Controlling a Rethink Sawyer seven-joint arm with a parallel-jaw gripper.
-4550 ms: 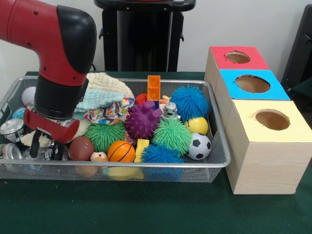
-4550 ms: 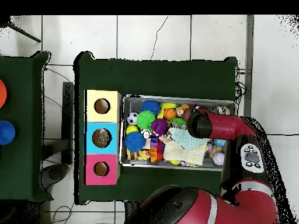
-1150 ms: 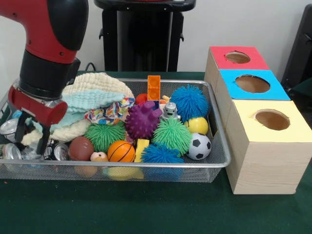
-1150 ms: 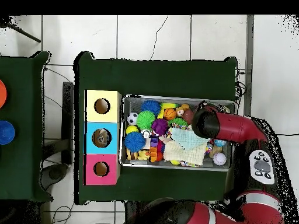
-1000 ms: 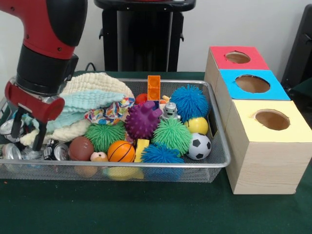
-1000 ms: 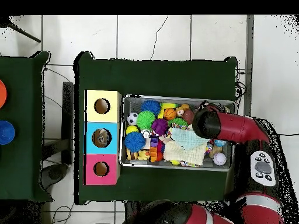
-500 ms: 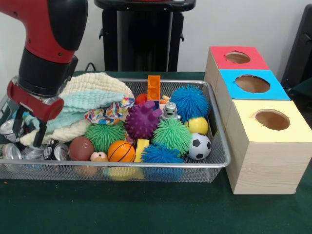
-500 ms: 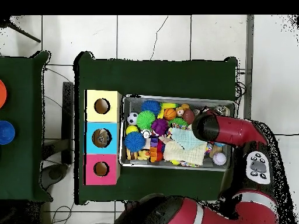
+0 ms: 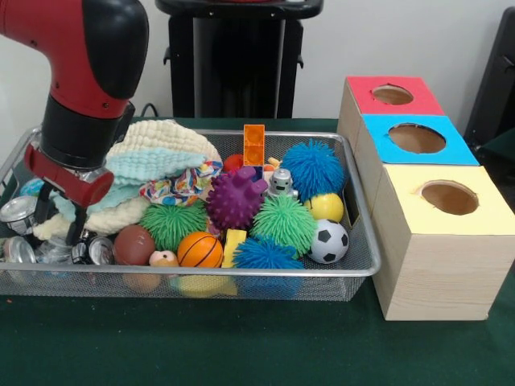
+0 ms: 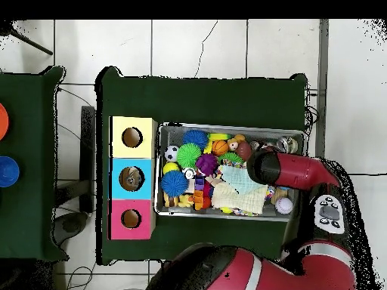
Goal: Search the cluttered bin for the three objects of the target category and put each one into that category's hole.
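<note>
Claw [image 9: 60,215] open and empty above cans [image 9: 88,250] in front view, hidden under the arm [image 10: 291,171] overhead.

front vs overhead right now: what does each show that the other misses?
Front only: the fingers hanging open above the cans, and the bin's mesh side.
Overhead only: a white ball past the arm, and something lying inside the blue box's hole.
Both: the bin, its clutter of balls and cloth, and the three boxes with holes.
</note>
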